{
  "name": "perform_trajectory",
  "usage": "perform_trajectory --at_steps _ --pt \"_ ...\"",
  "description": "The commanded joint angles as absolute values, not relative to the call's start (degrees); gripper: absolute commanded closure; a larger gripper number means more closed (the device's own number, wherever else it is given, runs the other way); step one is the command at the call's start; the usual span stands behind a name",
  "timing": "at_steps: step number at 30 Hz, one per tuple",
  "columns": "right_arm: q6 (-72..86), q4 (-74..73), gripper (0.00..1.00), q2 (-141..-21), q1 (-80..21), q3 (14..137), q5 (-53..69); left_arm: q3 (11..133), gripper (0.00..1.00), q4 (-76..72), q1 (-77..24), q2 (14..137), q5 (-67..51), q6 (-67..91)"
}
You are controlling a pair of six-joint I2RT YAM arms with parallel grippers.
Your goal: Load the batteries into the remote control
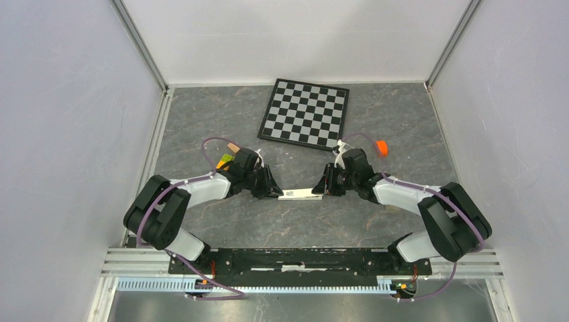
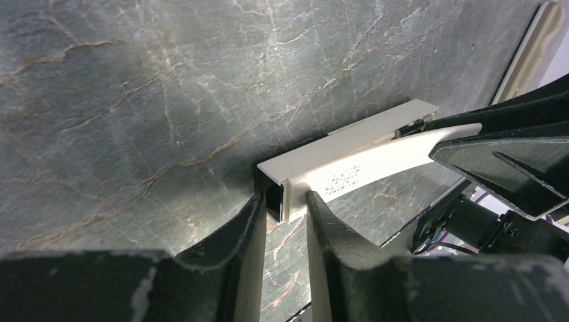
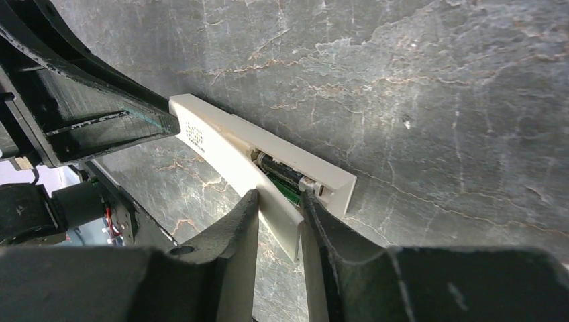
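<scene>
- Left wrist view: the left gripper (image 2: pixel 285 201) has its fingers (image 2: pixel 249 228) drawn almost together, pinching one end of the remote control (image 2: pixel 362 161).
- Right wrist view: the right gripper (image 3: pixel 278 198) is likewise nearly closed, its fingers (image 3: pixel 243 228) nipping a thin pale edge at the remote's other end. Whether that edge is a loose cover or part of the body I cannot tell.
- Just beside those fingertips the recess lies open, with dark greenish batteries (image 3: pixel 280 178) seated inside it.
- From above, the remote spans the gap between the two grippers, pale back up, a small printed label showing, low over the grey stone table (image 1: pixel 201 121). Whether it touches the table I cannot tell.
- Farther back lies a checkerboard (image 1: pixel 305 113), and an orange cap (image 1: pixel 381 146) sits behind the right wrist.
</scene>
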State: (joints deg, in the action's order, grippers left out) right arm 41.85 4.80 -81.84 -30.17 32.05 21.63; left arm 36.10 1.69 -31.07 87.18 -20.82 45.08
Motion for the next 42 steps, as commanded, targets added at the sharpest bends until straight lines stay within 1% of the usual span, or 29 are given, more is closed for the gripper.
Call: perform_trajectory --at_steps 1,10,14,17,19,22,24,26,28,30,34,39,42 --pt "39.42 2.59 0.66 -78.51 -29.02 31.91 19.31 33.73 0.68 8.66 -31.90 91.55 -12.57 40.18" --pt "37.53 0.17 0.61 -74.20 -26.86 31.12 19.46 33.70 0.68 8.96 -31.93 92.15 -12.21 40.27" --pt "35.61 0.10 0.54 -73.33 -26.76 30.72 17.67 33.88 0.68 8.96 -31.93 92.44 -12.31 40.26" --pt "34.32 1.15 0.47 -74.25 -26.78 30.33 18.66 34.07 0.69 8.95 -31.91 92.59 -12.57 40.28" --pt "33.54 1.96 0.45 -75.23 -26.81 30.24 19.51 34.12 0.68 8.96 -31.95 92.66 -12.79 40.26" --pt "32.91 2.76 0.45 -76.88 -26.85 29.98 20.15 34.34 0.68 8.95 -31.90 92.80 -12.83 40.26" --pt "32.67 3.06 0.47 -77.65 -26.90 29.57 20.14 34.36 0.69 8.96 -31.90 92.80 -12.92 40.26" --pt "32.54 3.16 0.54 -78.30 -26.92 29.22 19.78 34.34 0.69 8.96 -31.93 92.79 -12.91 40.25" --pt "32.31 3.11 0.64 -78.65 -26.89 28.80 19.36 34.27 0.69 8.96 -31.93 92.80 -12.92 40.18" --pt "31.82 2.63 0.70 -78.65 -26.89 28.41 18.24 34.27 0.69 8.95 -31.93 92.90 -12.95 40.17" --pt "30.40 1.45 0.77 -78.40 -26.89 27.91 15.78 34.26 0.71 8.88 -31.91 93.11 -13.17 40.08" --pt "29.17 1.14 0.80 -78.75 -27.23 27.61 14.57 34.19 0.74 8.62 -31.90 93.15 -13.74 40.02" --pt "29.16 1.37 0.83 -78.76 -28.03 27.34 14.58 34.09 0.78 8.05 -31.91 93.32 -14.48 40.30"
